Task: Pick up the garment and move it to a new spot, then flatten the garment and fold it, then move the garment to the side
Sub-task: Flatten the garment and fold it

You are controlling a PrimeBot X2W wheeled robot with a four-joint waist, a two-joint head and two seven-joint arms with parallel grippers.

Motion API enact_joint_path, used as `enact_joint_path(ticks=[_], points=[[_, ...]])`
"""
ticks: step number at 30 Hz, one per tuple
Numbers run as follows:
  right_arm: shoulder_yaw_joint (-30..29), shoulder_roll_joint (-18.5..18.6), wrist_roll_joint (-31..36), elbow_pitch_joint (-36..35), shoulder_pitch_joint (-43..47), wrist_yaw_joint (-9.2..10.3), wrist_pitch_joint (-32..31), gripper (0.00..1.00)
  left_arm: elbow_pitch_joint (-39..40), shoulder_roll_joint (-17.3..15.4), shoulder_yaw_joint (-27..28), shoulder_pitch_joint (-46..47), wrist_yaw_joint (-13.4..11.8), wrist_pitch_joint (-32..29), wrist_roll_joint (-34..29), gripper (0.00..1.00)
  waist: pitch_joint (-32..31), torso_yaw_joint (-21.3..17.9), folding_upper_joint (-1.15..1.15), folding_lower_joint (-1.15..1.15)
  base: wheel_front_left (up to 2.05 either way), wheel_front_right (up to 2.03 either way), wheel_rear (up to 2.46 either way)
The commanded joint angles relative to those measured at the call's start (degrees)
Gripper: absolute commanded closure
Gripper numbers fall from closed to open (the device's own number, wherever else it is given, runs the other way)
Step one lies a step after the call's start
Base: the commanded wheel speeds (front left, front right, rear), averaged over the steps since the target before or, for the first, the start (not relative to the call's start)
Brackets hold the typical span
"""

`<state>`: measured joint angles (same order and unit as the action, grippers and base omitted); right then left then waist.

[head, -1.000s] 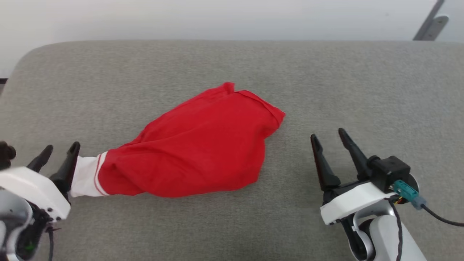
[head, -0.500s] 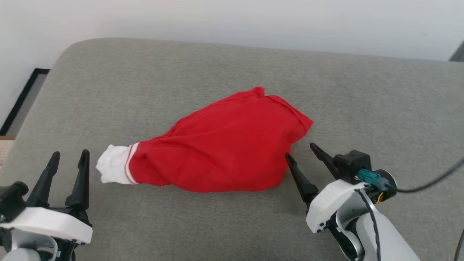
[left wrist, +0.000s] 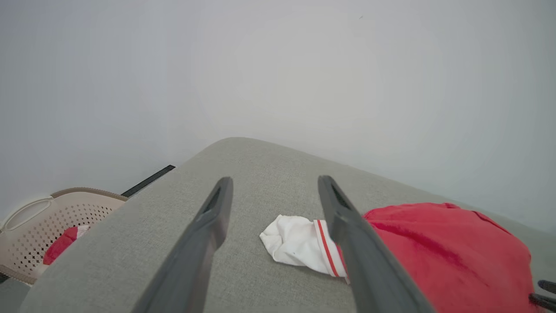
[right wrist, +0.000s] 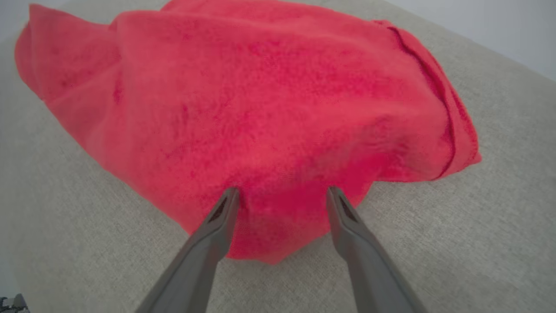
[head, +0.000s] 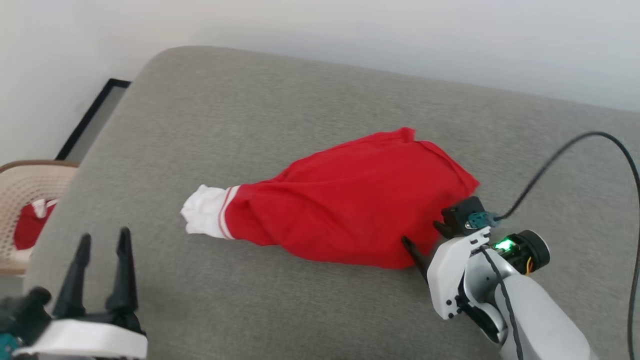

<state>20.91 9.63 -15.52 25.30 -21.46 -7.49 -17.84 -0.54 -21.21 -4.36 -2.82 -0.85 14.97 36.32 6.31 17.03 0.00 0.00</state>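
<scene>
Bunched mid grey cushion [head: 300, 110]: garment [head: 360, 220], white sleeve toward left tool [head: 104, 234], spread wide and well apart. Right tool [right wrist: 282, 190] spread too, tips against the red edge, gripping nothing. Beside cushion, beige basket [head: 20, 185], red cloth inside half hidden. Black cable [head: 550, 160] arching overhead.

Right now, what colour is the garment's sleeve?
The sleeve is white with red stripes; left wrist view shows it best.

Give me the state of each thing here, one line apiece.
garment: crumpled in a heap on the grey cushion, unfolded, one white sleeve poking out.
left gripper: open, empty, apart from the garment.
right gripper: open, fingertips at the garment's near edge, nothing gripped.
basket: beside the cushion, red-and-white cloth inside.
</scene>
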Motion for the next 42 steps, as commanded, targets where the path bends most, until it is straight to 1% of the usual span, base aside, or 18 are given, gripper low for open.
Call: enact_joint_path(ticks=[1, 5, 7, 11, 12, 14, 15, 16, 17, 21, 24, 28, 32, 35, 38, 42], points=[[0.1, 0.02, 0.07, 0.9, -0.85, 0.0, -0.74, 0.0, 0.05, 0.95, 0.8, -0.78, 0.56, 0.25, -0.64, 0.0, -0.12, 1.35, 0.0, 0.0, 0.0, 0.0, 0.0], [0.96, 0.72, 1.19, 5.04, -2.85, 0.0, -2.6, 0.0, -0.58, 4.35, 2.71, -1.42, 2.9, 0.27, -2.96, 0.0, -0.04, 3.58, 0.0, 0.0, 0.0, 0.0, 0.0], [0.82, 0.03, 0.62, 7.33, -3.69, 0.0, -3.41, 0.0, -0.96, 5.97, 3.73, -1.93, 3.93, 0.27, -3.62, 0.0, 0.0, 4.33, 0.0, 0.0, 0.0, 0.0, 0.0], [2.29, 0.06, 1.52, 12.48, -5.46, 0.0, -4.78, 0.0, -1.5, 8.39, 5.42, -2.33, 5.56, 0.28, -5.44, 0.0, 0.06, 5.46, 0.0, 0.0, 0.0, 0.0, 0.0], [2.35, -0.38, 0.91, 13.93, -5.75, 0.0, -5.08, 0.0, -1.55, 8.84, 5.81, -2.35, 5.89, 0.28, -5.98, 0.0, 0.06, 5.59, 0.0, 0.0, 0.0, 0.0, 0.0], [2.59, -0.58, 0.9, 15.13, -6.13, 0.0, -5.15, 0.0, -1.65, 9.48, 6.31, -2.36, 6.18, 0.28, -6.32, 0.0, 0.05, 5.7, 0.0, 0.0, 0.0, 0.0, 0.0], [2.98, -0.74, 0.78, 16.34, -6.55, 0.0, -5.62, 0.05, -1.73, 9.92, 6.65, -2.43, 6.51, 0.28, -6.72, 0.0, 0.02, 5.8, 0.0, 0.0, 0.0, 0.0, 0.0], [3.53, -0.93, 0.27, 17.37, -6.88, 0.0, -5.91, 0.57, -1.76, 10.4, 7.16, -2.47, 6.78, 0.28, -7.04, 0.0, -0.02, 5.87, 0.0, 0.0, 0.0, 0.0, 0.0], [3.94, -0.97, 0.03, 18.08, -7.36, 0.0, -5.37, 1.0, -1.78, 10.91, 7.66, -2.56, 6.98, 0.28, -7.2, 0.0, -0.06, 5.89, 0.0, 0.0, 0.0, 0.0, 0.0], [3.64, -0.37, -2.27, 19.95, -9.1, 0.0, -4.8, 1.0, -1.62, 12.47, 9.16, -3.09, 7.79, 0.28, -7.93, 0.0, -0.27, 5.59, 0.0, 0.0, 0.0, 0.0, 0.0], [3.19, 1.16, -3.82, 19.47, -10.09, 0.07, -4.71, 1.0, -1.35, 13.19, 10.12, -3.61, 7.99, 0.28, -8.62, 0.0, -0.54, 4.98, 0.0, 0.0, 0.0, 0.0, 0.0], [2.68, 3.32, -5.84, 16.35, -9.38, 0.04, -6.54, 1.0, -0.87, 13.56, 11.32, -4.61, 8.27, 0.28, -8.97, 0.0, -0.98, 3.74, 0.0, 0.0, 0.0, 0.0, 0.0], [0.94, 7.5, -7.28, 11.29, -7.23, 0.02, -9.5, 1.0, -0.11, 13.61, 11.87, -5.53, 8.38, 0.29, -9.18, 0.0, -1.46, 2.5, 0.0, 0.0, 0.0, 0.0, 0.0], [-1.72, 10.61, -7.43, 6.93, -5.05, 0.01, -12.49, 1.0, 0.39, 13.34, 11.97, -6.37, 8.29, 0.29, -8.54, 0.0, -1.83, 1.66, 0.0, 0.0, 0.0, 0.0, 0.0], [-5.69, 13.31, -6.95, 2.92, -2.12, 0.01, -15.7, 1.0, 0.69, 13.18, 11.94, -7.03, 8.3, 0.29, -8.3, 0.0, -2.15, 1.02, 0.0, 0.0, 0.0, 0.0, 0.0], [-12.05, 15.5, -5.37, -0.72, 2.36, 0.01, -19.7, 1.0, 0.85, 13.07, 11.53, -7.29, 8.3, 0.29, -7.97, 0.0, -2.31, 0.7, 0.0, 0.0, 0.0, 0.0, 0.0]])
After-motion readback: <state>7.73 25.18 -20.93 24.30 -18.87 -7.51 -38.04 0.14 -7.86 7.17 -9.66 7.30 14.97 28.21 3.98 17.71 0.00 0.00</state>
